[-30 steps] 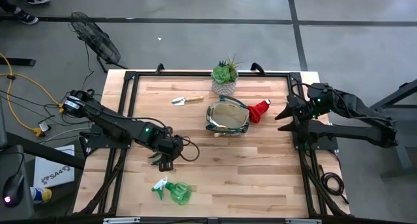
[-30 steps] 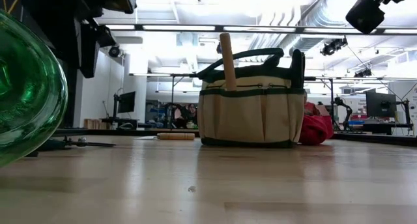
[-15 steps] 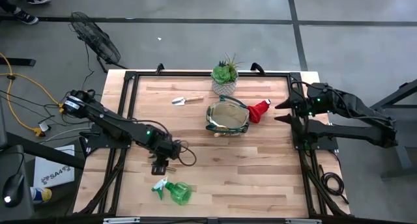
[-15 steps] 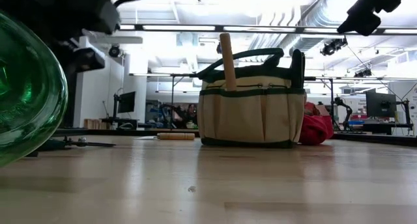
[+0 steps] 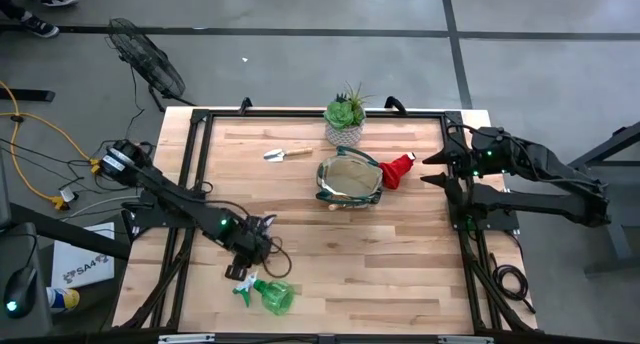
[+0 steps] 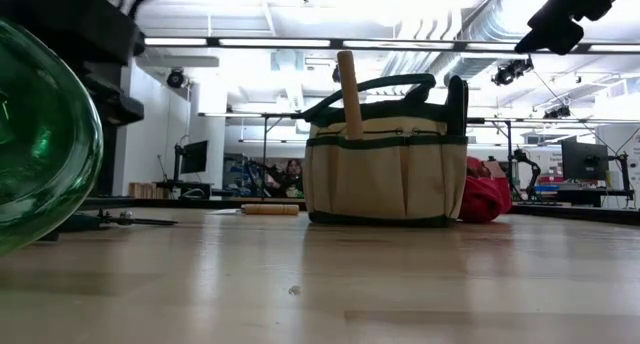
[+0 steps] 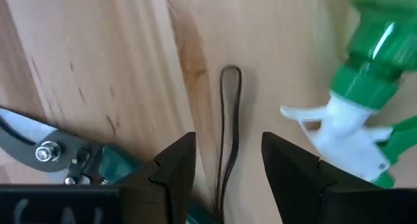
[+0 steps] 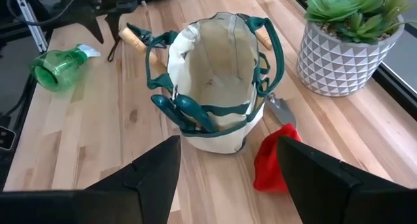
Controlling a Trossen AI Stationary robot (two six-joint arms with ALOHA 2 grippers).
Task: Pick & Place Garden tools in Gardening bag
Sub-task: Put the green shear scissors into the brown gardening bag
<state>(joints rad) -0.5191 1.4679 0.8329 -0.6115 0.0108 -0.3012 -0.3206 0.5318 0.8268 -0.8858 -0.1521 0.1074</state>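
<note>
spray bottle (image 5: 268, 294) lies on desk (image 5: 400, 254) just beside left claw (image 5: 251, 257), fingers apart, empty; right claw (image 5: 432, 171) open near gardening bag (image 5: 349, 180).

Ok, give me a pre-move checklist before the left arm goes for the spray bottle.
1. Left end effector open: ok.
2. Left end effector lined up on the green spray bottle: not ok, the bottle lies off to one side in the left wrist view.
3. Pruning shears out of the way: cannot tell, they lie right beside the fingers.
4. Gardening bag mouth open: ok.
5. Right end effector parked clear, near the table's right edge: ok.
</note>
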